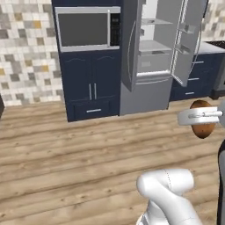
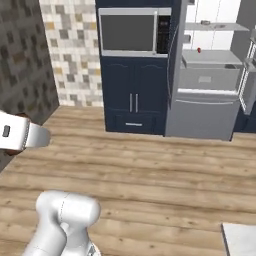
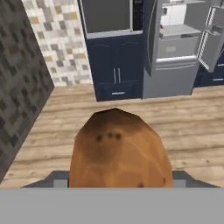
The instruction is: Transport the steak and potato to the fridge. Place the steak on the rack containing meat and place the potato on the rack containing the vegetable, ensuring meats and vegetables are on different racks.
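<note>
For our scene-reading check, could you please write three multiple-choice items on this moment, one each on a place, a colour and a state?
1. Where is the built-in microwave oven? A left of the fridge; B right of the fridge; C on the floor.
2. What colour are the lower cabinets? A white; B dark navy blue; C red.
3. What state are the doors of the grey steel fridge in? A shut; B open; C missing.

Answers: A, it sits beside the fridge's left side; B, the panels are navy; B, shelves show inside. The brown oval potato sits in the hand.
</note>
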